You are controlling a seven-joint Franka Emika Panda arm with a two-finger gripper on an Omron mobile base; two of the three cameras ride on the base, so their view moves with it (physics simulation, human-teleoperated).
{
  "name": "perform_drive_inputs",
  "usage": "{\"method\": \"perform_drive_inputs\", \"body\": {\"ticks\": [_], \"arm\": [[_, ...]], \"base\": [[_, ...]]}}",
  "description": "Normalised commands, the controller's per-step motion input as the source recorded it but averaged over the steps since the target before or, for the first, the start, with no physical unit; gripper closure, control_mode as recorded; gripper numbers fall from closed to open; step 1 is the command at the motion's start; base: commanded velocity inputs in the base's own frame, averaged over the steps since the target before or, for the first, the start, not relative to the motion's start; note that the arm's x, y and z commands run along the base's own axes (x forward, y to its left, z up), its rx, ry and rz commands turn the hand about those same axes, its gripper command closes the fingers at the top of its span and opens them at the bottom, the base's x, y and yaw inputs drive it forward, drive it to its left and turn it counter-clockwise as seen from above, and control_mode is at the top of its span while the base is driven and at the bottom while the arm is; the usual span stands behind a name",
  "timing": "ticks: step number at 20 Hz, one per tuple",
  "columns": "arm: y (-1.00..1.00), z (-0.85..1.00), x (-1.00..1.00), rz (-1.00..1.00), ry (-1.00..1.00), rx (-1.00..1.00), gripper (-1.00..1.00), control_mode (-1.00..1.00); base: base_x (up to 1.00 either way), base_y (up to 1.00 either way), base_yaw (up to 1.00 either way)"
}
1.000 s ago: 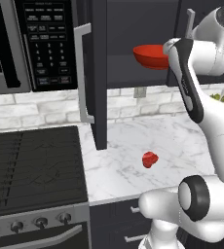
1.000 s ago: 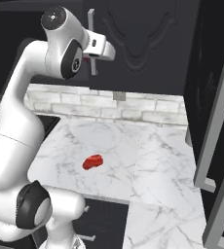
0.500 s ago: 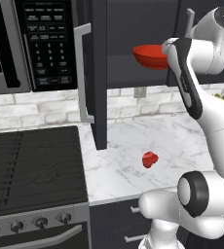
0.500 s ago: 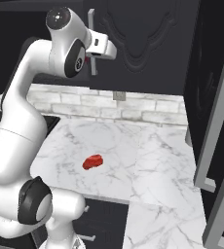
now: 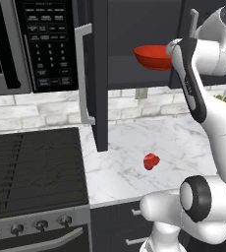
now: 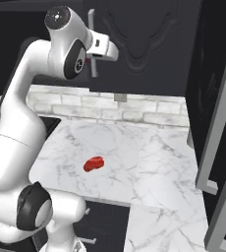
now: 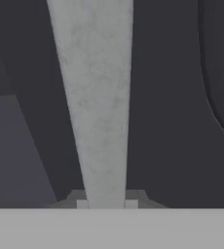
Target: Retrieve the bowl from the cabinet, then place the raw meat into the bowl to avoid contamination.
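Since a second ago, jaws drawn in from spread wide to pinching the silver handle (image 7: 97, 107); arm barely shifted, meat and bowl unmoved.

Left base view: open door of the cabinet (image 5: 100, 74) seen edge-on beside the microwave (image 5: 46, 44), its bar handle facing left. On the shelf inside, the bowl (image 5: 153, 56), red and glossy, partly covered on its right by the white arm. Down on the marble counter (image 5: 129, 152), the raw meat (image 5: 151, 161), well apart from the bowl and near the front edge. Black stove (image 5: 34, 167) at left.

Right base view: arm raised with hand against the closed right-hand door panel, at the vertical handle (image 6: 92, 44). Meat (image 6: 94, 163) alone on the counter, left of middle. Other closed doors at the far right edge.

Hand view: gripper (image 7: 104, 204) closed on the pale bar, finger tips pressed to either side of it, dark door panel behind.
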Motion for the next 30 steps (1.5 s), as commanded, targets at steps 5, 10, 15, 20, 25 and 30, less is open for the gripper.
{"method": "perform_drive_inputs", "body": {"ticks": [5,10,15,20,25,30], "arm": [[-0.56,0.13,-0.62,0.00,0.00,0.05,1.00,-1.00],[-0.68,0.13,-0.79,-0.01,-0.03,0.07,1.00,-1.00],[-0.68,0.31,-0.71,0.02,-0.01,0.08,1.00,-1.00],[-0.60,0.32,-0.72,0.04,-0.03,0.07,1.00,-1.00],[-0.52,0.14,-0.42,0.04,0.00,0.05,1.00,-1.00],[-0.29,0.00,-0.15,0.00,0.00,0.06,1.00,-1.00]], "base": [[0.00,0.00,0.00],[0.00,0.00,0.00],[0.00,0.00,0.00],[0.00,0.00,0.00],[0.00,0.00,0.00],[0.00,0.00,0.00]]}}
